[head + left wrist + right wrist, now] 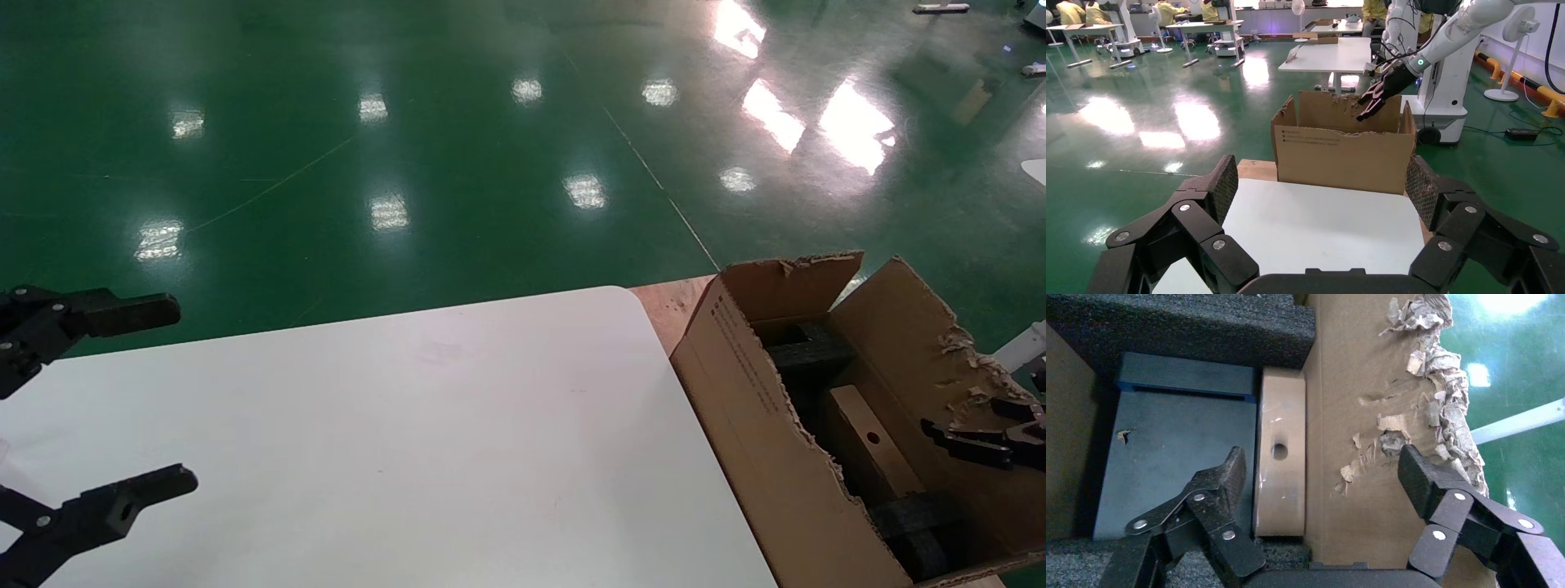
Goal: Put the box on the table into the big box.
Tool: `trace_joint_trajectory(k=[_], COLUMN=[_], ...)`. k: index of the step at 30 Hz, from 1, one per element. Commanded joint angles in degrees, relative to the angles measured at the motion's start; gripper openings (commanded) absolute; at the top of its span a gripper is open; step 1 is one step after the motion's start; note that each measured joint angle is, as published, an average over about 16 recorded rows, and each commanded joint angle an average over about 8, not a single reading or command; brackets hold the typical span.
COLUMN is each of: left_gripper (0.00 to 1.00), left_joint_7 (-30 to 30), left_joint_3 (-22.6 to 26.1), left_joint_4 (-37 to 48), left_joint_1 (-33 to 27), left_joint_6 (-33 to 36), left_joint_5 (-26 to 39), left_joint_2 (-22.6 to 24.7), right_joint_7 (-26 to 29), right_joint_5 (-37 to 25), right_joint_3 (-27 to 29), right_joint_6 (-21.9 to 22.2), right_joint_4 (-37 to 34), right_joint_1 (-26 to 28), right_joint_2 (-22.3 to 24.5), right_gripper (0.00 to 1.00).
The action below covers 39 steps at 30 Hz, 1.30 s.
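Foam blocks (pixel 1180 321) are hiding the box (pixel 1280 453) ends inside the big box (pixel 760 425).
Right gripper (pixel 1321 478) is hanging wide open, empty, above its holed face.

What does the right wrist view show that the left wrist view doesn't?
Only the right wrist view shows the box standing inside the big box, between black foam blocks, under the open, empty right claw. Only the left wrist view shows the bare table, the open left claw over it and the carton's printed side. Both show the big box's torn edge.
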Motion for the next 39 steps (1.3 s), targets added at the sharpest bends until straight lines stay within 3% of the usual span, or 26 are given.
trace_joint_trajectory(k=[1, 6, 12, 22, 33, 39], left_gripper=[1.00, 1.00, 1.00, 1.00, 1.00, 1.00], left_joint_7=[0.00, 0.00, 0.00, 0.00, 0.01, 0.01], left_joint_3=[0.00, 0.00, 0.00, 0.00, 0.00, 0.00], left_joint_4=[0.00, 0.00, 0.00, 0.00, 0.01, 0.03], left_joint_1=[0.00, 0.00, 0.00, 0.00, 0.00, 0.01], left_joint_6=[0.00, 0.00, 0.00, 0.00, -0.01, -0.02], left_joint_5=[0.00, 0.00, 0.00, 0.00, -0.01, -0.02], left_joint_2=[0.00, 0.00, 0.00, 0.00, -0.01, -0.02], right_joint_7=[0.10, -1.32, -4.66, -10.10, -20.18, -22.09], right_joint_5=[0.05, 0.57, 1.01, -0.17, -5.44, -6.70], right_joint_3=[0.02, -0.02, -1.02, -4.64, -4.99, -4.77], right_joint_6=[0.19, -2.90, -9.52, -19.54, -21.76, -21.91], right_joint_4=[-0.11, 1.30, 1.88, -3.70, -13.75, -15.43], right_joint_1=[-0.13, 1.99, 7.27, 19.14, 36.81, 40.10], right_joint_2=[-0.04, 0.07, -0.19, -4.30, -13.92, -15.76], right_gripper=[1.00, 1.00, 1.00, 1.00, 1.00, 1.00])
